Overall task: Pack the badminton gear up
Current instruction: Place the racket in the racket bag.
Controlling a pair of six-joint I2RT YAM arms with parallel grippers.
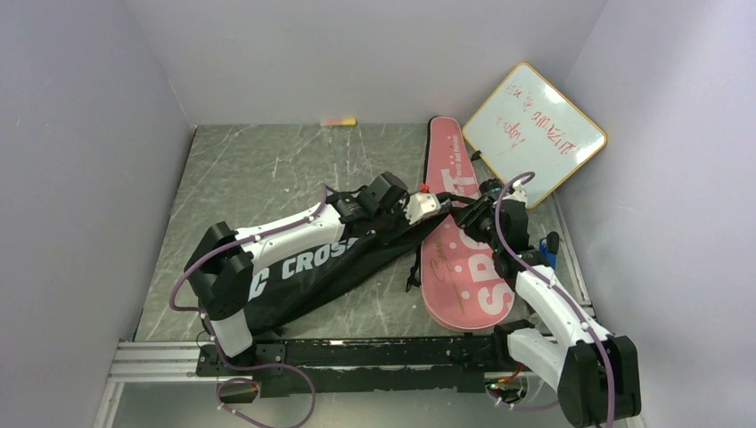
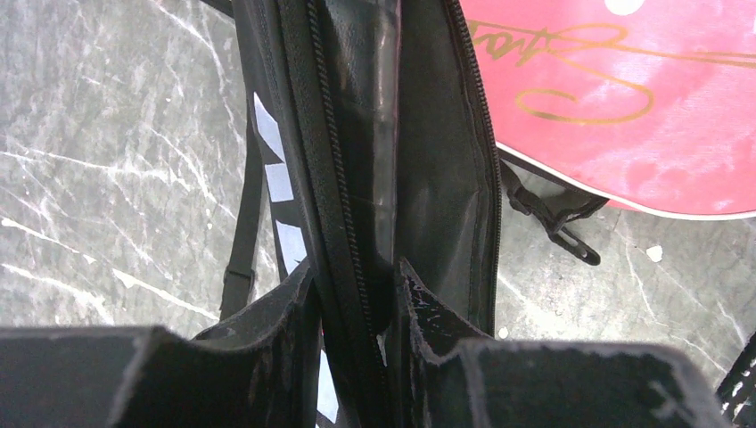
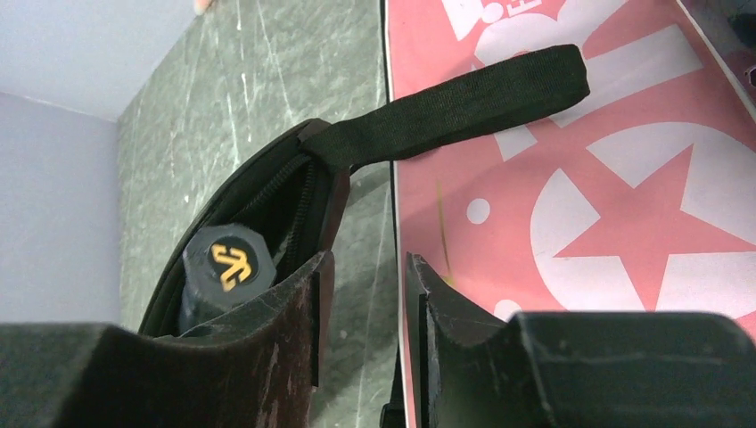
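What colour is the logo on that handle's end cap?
Orange-yellow, on the black end cap; clearest in the right wrist view.

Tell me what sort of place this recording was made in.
Probably a lab robot test cell: plain pale walls box in a grey marble-patterned tabletop, an aluminium mounting rail edges its near side, and a wood-framed whiteboard with red writing leans against the right wall.

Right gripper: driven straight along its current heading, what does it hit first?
Probably the black cover at its open end, by the strap root, just ahead of the right gripper; depth is unclear.
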